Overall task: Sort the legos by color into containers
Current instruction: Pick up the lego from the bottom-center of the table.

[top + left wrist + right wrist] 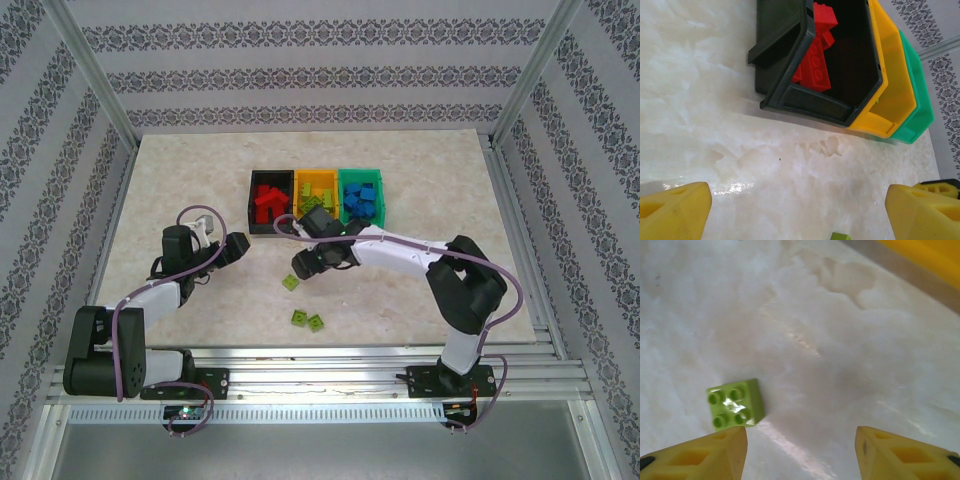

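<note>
Both grippers sit low over the marble-look table (180, 170), and neither is holding anything

Left gripper (799, 202): jaws wide apart, bare tabletop and the corner of a lime brick in view between its yellow fingers (675, 212). It faces the front corner of the black bin (810, 102) and stands close to it

Right gripper (800, 450): jaws apart, nothing between them. One lime brick (735, 404) lies studs up just beside the finger at the lower left of the wrist view. It sits outside the gap, and we can't tell if it touches

The bins stand in a row at the far middle of the table, side walls touching: black, then the orange-yellow bin (890, 95), then the green bin (917, 97). Contents:
- black: red bricks (817, 65), piled
- orange-yellow: lime bricks (315, 195)
- green: blue bricks (362, 205)

Two more lime bricks (299, 317) lie loose nearer the arm bases, right beside each other. That makes three lime ones out on the table, and we see no red or blue outside the bins

In the way: from above, the right arm (400, 250) reaches across in front of the row, and its wrist covers the near edge of the orange-yellow bin. A purple cable (195, 212) loops over the left arm, with another along the right arm

Around the cell: aluminium frame posts (90, 70), patterned striped wallpaper (300, 60) on three sides, and a slotted rail (330, 365) at the near edge carrying both bases
</note>
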`<state>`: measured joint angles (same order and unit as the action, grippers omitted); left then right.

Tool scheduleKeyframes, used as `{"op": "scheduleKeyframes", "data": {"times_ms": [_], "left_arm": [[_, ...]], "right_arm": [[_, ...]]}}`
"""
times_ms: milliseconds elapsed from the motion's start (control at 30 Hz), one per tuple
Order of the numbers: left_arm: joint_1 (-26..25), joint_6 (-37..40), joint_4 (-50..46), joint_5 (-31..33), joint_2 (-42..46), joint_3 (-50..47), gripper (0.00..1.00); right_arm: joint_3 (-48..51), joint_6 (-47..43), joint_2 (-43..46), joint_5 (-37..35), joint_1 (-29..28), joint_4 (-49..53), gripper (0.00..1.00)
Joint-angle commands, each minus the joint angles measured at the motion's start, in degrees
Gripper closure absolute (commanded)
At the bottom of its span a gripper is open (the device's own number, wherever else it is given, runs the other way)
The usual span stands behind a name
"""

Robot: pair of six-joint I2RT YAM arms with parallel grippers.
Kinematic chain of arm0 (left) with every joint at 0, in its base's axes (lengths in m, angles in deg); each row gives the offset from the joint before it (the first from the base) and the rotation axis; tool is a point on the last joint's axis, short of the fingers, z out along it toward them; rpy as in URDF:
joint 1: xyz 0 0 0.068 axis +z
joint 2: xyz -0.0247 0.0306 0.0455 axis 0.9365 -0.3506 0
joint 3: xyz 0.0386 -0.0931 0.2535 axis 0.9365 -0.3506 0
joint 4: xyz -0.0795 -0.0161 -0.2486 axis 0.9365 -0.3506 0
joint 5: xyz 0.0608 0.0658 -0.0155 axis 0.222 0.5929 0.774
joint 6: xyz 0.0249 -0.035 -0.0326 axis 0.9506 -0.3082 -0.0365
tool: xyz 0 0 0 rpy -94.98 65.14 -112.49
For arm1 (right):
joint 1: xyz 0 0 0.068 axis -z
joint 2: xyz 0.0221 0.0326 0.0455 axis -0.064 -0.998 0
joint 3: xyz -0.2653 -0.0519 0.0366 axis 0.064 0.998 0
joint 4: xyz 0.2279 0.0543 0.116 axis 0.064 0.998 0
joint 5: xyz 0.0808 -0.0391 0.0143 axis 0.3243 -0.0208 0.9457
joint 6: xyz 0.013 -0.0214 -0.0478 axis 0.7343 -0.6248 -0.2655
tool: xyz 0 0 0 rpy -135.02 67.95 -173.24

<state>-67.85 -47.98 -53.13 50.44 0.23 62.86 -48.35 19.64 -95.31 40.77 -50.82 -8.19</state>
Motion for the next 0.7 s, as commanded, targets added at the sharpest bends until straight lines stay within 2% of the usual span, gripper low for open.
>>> {"op": "scheduleKeyframes", "data": {"times_ms": [0,667], "left_arm": [[1.0,-0.3,3.1,-1.4,-0.3,-0.6,0.10],[1.4,-0.9,4.7,-2.3,-2.0,-0.7,0.10]], "right_arm": [[0.1,0.9,-1.2,0.9,-2.1,-1.5,0.40],[-4.6,2.1,-9.6,-0.9,-8.0,-0.8,0.40]]}}
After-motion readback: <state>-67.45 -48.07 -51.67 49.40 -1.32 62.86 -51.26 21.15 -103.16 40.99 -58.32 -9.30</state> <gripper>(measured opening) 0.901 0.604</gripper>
